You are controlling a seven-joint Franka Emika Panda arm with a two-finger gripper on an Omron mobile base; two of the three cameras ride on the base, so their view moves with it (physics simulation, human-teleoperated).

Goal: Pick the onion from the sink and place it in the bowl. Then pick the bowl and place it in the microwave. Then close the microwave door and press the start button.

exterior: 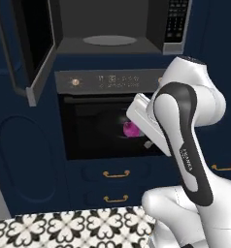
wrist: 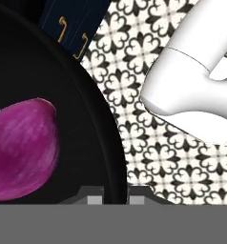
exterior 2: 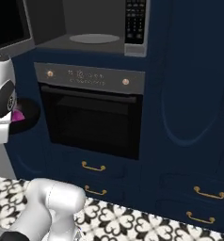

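Note:
The glossy black bowl (wrist: 63,95) hangs in the air in front of the oven, below the microwave. My gripper (wrist: 115,198) is shut on the bowl's rim, one tip on each side. The magenta onion (wrist: 20,147) lies inside the bowl; the same onion (exterior: 131,129) glows pink against the oven glass. In the right base view, bowl (exterior 2: 33,115) and onion (exterior 2: 18,114) sit beside my white wrist. The microwave (exterior: 110,41) is above, cavity and turntable bare. The microwave door (exterior: 35,48) stands swung open to the left. The sink is out of view.
The oven (exterior 2: 92,120) with a bar handle and knobs fills the wall under the microwave. The black keypad panel (exterior: 177,22) is right of the cavity. Navy drawers with gold handles (exterior: 116,173) lie below, over a patterned tile floor (wrist: 153,157).

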